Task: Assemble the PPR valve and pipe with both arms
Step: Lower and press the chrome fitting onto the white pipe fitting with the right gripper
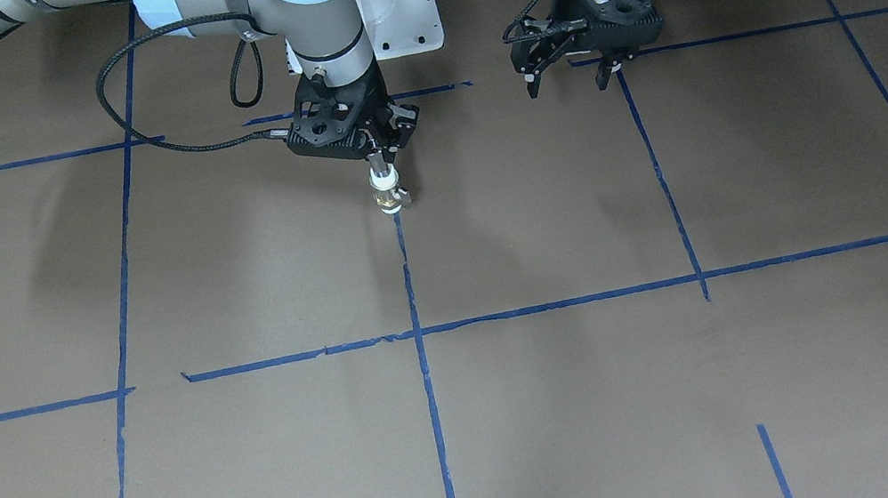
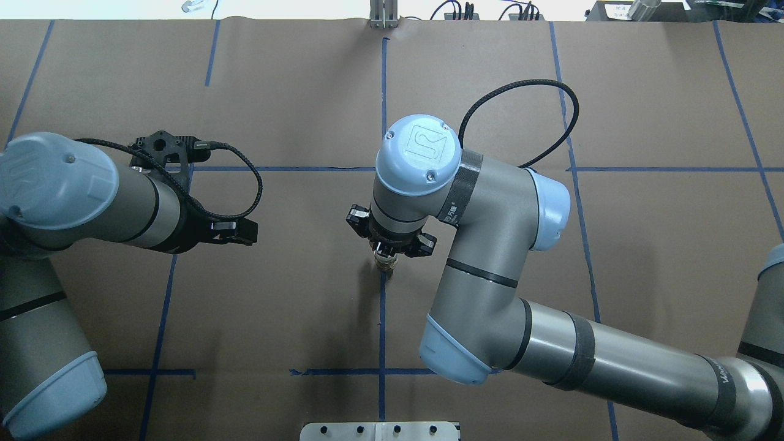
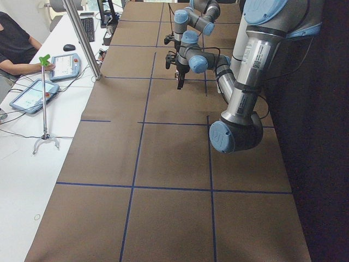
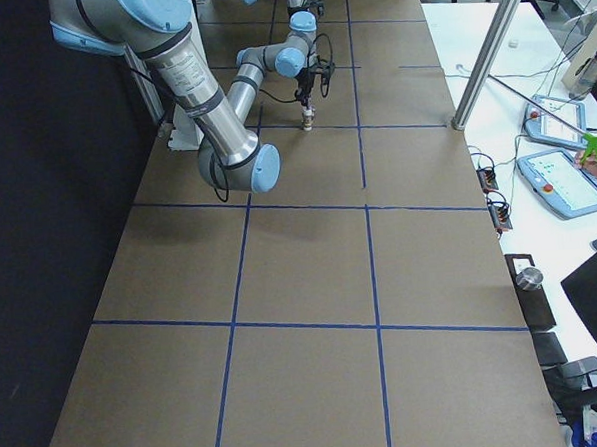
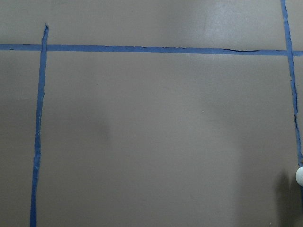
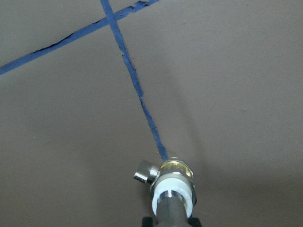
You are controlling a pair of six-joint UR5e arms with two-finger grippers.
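The PPR valve [image 1: 387, 193] stands upright at a blue tape line, mid-table: brass middle, white ends, silver side handle [image 1: 403, 195]. It also shows in the overhead view [image 2: 386, 264] and in the right wrist view [image 6: 173, 182]. The silver pipe [image 6: 171, 213] is seated in the valve's upper white end. My right gripper [image 1: 379, 154] is shut on the pipe from above. I cannot tell whether the valve touches the table. My left gripper [image 1: 568, 75] is open and empty, hovering well to the side. The left wrist view shows table, tape and a bit of a white round object at the right edge.
The white pedestal [image 1: 403, 3] stands behind the right gripper. Blue tape lines [image 1: 436, 431] grid the brown table. A metal plate [image 2: 380, 432] lies at the robot-side edge. An operator [image 3: 13, 46] and tablets sit at a side desk.
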